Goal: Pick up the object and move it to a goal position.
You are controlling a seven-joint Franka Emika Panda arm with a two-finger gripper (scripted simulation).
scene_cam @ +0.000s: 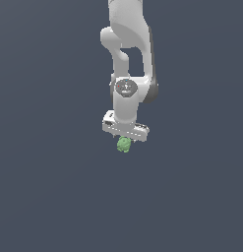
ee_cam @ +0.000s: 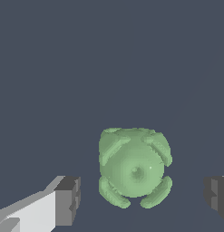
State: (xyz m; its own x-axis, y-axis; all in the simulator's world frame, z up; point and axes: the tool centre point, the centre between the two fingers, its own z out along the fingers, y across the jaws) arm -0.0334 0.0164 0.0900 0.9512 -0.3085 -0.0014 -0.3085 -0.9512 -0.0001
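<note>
The object (scene_cam: 123, 145) is a small light-green lumpy blob, seen in the exterior view just under the white hand of the arm. My gripper (scene_cam: 125, 141) hangs straight down over it. In the wrist view the object (ee_cam: 133, 167) lies between the two dark finger pads (ee_cam: 68, 199), with a clear gap of grey ground on each side. The gripper (ee_cam: 143, 199) is open and neither finger touches the blob. In the exterior view the fingers are mostly hidden behind the hand and the blob.
A plain dark grey-blue ground (scene_cam: 54, 197) fills both views. The white arm (scene_cam: 128, 39) rises from the hand to the top of the exterior view. No goal marker shows.
</note>
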